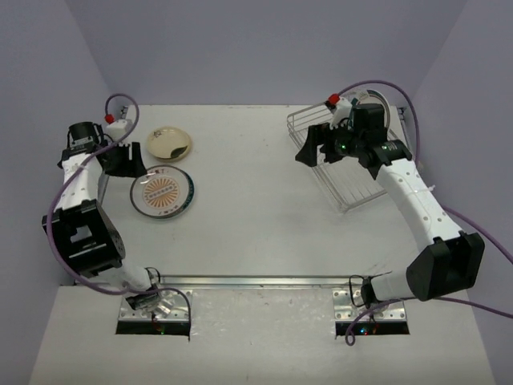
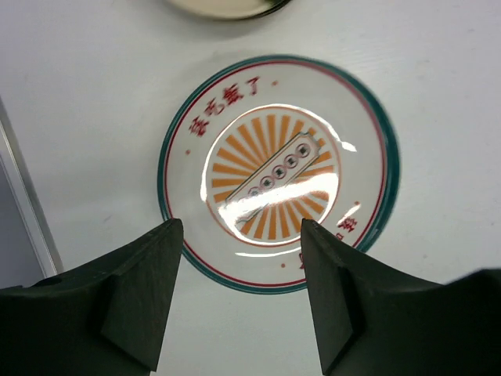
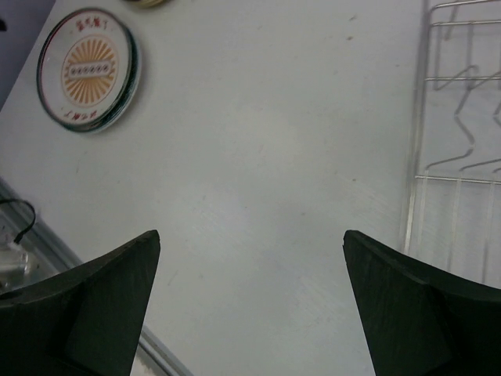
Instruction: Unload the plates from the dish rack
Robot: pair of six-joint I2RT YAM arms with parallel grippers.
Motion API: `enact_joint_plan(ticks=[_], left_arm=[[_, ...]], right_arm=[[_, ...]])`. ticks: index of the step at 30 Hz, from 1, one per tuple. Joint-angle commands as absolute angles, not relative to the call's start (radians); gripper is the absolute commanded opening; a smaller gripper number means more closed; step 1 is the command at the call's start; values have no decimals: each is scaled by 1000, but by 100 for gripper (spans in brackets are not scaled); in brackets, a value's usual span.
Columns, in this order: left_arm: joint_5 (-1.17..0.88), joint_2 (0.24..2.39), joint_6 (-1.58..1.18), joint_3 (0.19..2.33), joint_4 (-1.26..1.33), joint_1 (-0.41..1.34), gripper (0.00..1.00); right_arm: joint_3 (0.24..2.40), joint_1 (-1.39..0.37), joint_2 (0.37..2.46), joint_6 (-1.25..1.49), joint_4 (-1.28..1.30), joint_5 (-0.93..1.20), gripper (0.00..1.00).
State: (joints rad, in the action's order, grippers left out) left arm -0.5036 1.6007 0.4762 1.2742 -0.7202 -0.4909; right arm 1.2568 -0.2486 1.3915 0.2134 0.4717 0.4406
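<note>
A white plate with a green rim and an orange sunburst (image 1: 163, 192) lies flat on the table at the left. It also shows in the left wrist view (image 2: 274, 117) and the right wrist view (image 3: 90, 66). A small cream plate (image 1: 169, 143) lies flat just behind it. My left gripper (image 1: 132, 164) is open and empty, hovering over the green-rimmed plate (image 2: 241, 227). The wire dish rack (image 1: 353, 188) stands at the right, partly hidden by my right arm. My right gripper (image 1: 314, 156) is open and empty at the rack's left side, above bare table (image 3: 250, 235). The rack wires in the right wrist view (image 3: 458, 117) hold no plate.
A metal rail (image 1: 256, 281) runs along the table's near edge. Purple cables loop from both arms. A round dark-rimmed shape (image 1: 385, 102) behind the right wrist is mostly hidden. Walls close in the table at the back and both sides.
</note>
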Motion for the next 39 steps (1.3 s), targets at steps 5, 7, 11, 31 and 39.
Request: enact_joint_plan(ticks=[5, 7, 11, 31, 39], left_arm=[[-251, 1371, 477, 1201, -556, -228, 69], [-204, 1329, 475, 1190, -523, -184, 70], [-83, 1251, 488, 1156, -455, -68, 70], [180, 1204, 478, 1069, -373, 308, 69], [154, 1219, 452, 1085, -392, 308, 69]], right_arm=[[1482, 9, 1521, 165, 425, 266, 99], [1560, 75, 1588, 120, 407, 214, 99], [1673, 129, 1702, 33, 371, 117, 94], [1967, 211, 2109, -176, 325, 98, 71], [1993, 216, 2186, -200, 304, 106, 59]])
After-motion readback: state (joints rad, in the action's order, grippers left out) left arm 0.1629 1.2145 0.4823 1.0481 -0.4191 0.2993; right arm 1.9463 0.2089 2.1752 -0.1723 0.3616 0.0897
